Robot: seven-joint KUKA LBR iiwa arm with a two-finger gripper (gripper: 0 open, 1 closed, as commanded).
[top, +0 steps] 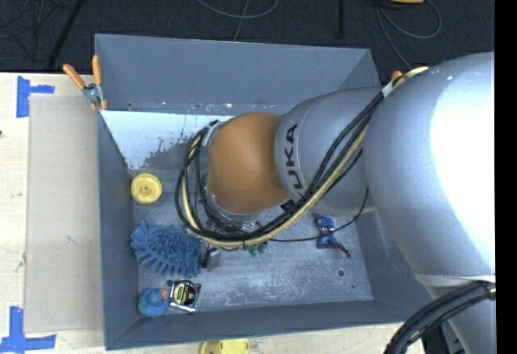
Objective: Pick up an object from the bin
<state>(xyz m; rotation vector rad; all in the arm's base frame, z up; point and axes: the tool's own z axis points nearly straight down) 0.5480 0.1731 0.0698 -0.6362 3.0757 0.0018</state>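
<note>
Lower left lie one yellow disc, one blue brush and one tape measure. The orange cover hides the jaws, so I cannot tell their state.

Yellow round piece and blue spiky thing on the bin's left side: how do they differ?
The yellow round piece is smooth and compact; the blue spiky thing is bristly and larger. The yellow round piece lies apart from the orange wrist cover; the blue spiky thing borders its cables. Both lie on the bin floor.

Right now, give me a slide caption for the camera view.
KUKA arm inside grey bin, beside a blue bristly brush; yellow disc and tape measure nearby.
</note>
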